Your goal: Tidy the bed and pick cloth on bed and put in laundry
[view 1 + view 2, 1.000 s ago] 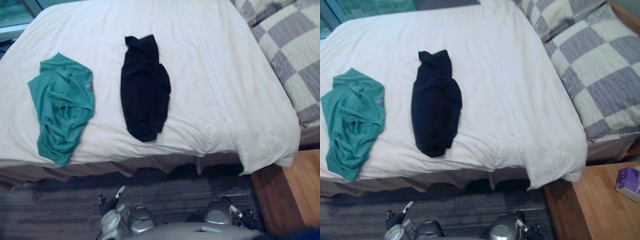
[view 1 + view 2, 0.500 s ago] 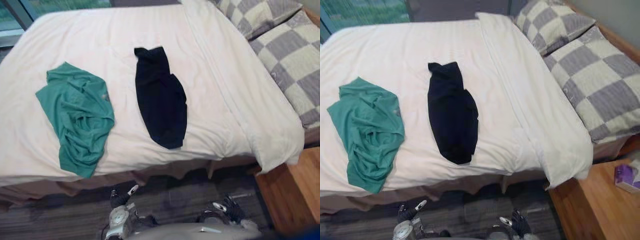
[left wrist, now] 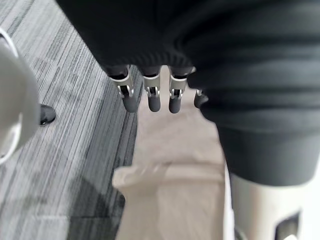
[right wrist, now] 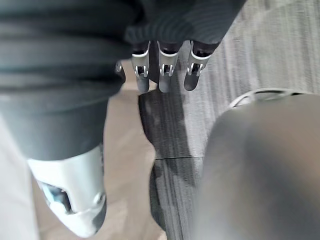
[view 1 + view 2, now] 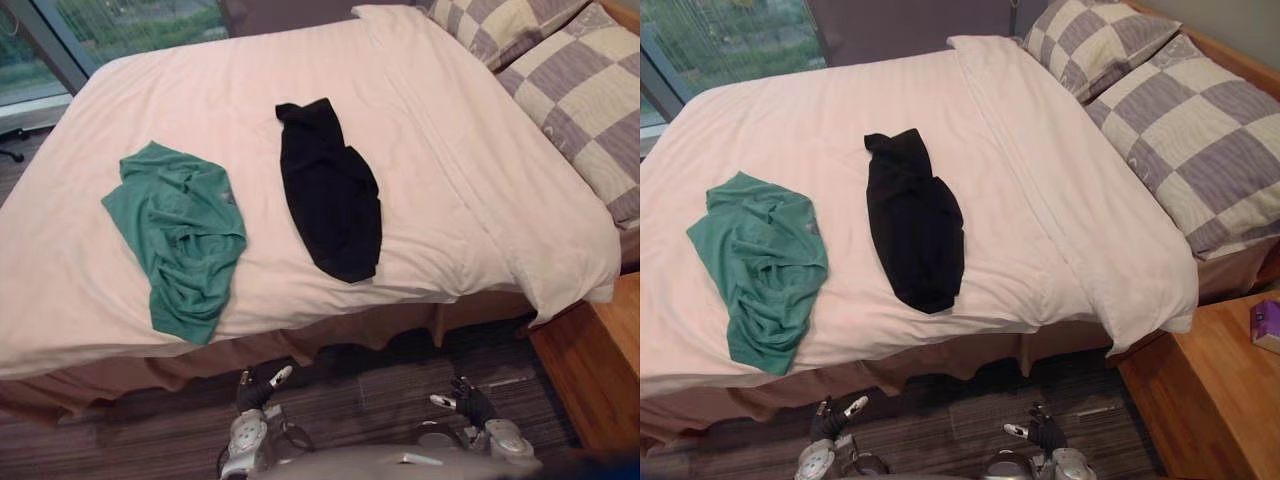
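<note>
Beside a window (image 5: 730, 35), a bed (image 5: 450, 180) under a smooth white cover (image 5: 770, 110) takes up most of the head camera's frame, its near edge running across in front of the robot. Grey striped carpet (image 5: 370, 375) lies below that edge. Two grey-and-cream checked pillows (image 5: 1200, 130) sit at the head of the bed, on the robot's right, one behind the other. A wooden stand (image 5: 1210, 400) fills the lower right corner, just beside the bed.

Both of the task's garments lie on the cover. A crumpled green cloth (image 5: 180, 235) lies on the left, its lower end reaching the near edge. A black cloth (image 5: 330, 190) lies in a long strip near the middle, to the right of the green one, with bare cover between them.

Neither hand touches them. Low over the carpet, short of the bed's edge, the left hand (image 5: 258, 390) and the right hand (image 5: 468, 402) hang well apart. Each wrist camera shows its fingers (image 3: 150, 97) (image 4: 165, 75) straight, relaxed and holding nothing.

A small purple box (image 5: 1267, 325) rests on the stand at the right edge.
</note>
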